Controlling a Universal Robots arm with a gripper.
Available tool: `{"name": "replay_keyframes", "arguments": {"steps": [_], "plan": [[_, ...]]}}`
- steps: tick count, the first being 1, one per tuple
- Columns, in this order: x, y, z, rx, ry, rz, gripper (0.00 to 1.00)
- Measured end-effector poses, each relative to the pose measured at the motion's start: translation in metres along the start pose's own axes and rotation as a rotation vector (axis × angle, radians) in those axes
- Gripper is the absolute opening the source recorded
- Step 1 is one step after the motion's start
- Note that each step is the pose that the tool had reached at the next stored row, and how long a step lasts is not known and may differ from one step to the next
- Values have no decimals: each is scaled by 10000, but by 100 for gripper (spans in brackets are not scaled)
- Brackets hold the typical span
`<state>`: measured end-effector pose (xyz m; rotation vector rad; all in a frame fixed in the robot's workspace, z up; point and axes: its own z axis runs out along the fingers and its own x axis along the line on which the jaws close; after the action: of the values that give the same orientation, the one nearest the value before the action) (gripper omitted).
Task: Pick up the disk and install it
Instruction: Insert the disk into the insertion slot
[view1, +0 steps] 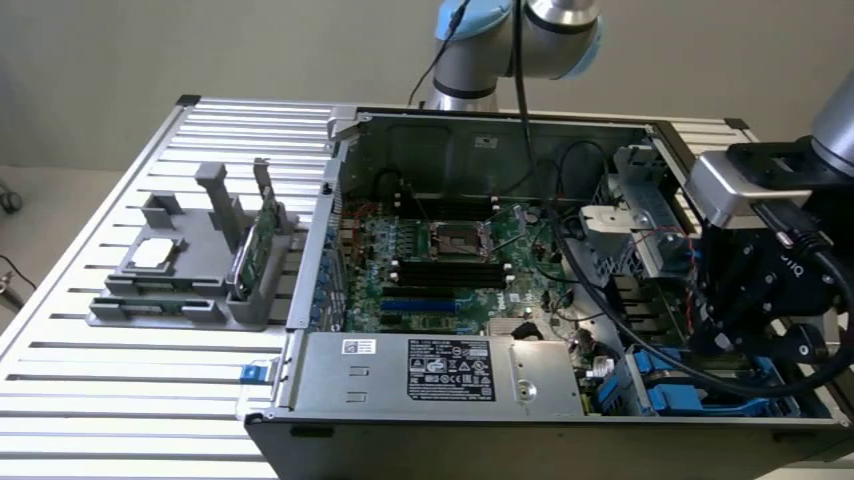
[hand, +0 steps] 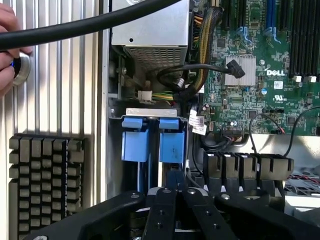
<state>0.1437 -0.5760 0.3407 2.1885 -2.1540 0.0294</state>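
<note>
A slatted aluminium table (view1: 120, 390) carries everything. In the exterior view an open computer case (view1: 534, 130) lies flat on it, covering the middle and the three o'clock side. At nine o'clock of the case, just beside its wall, stands a grey holder rack (view1: 160, 305). A small blue piece (view1: 250, 372) sits at the case's seven o'clock corner. In the wrist view a black keyboard lies on the slats, near the case's outer wall.

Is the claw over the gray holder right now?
No, the claw sits low inside the case by the blue drive bays at the exterior view's right, well apart from the holder.
</note>
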Motion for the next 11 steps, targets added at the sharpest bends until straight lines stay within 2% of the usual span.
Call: {"name": "replay_keyframes", "arguments": {"steps": [7,11], "plan": [[-8,-8,118,-2,98,3,11],[-8,-18,122,-2,149,5,11]]}}
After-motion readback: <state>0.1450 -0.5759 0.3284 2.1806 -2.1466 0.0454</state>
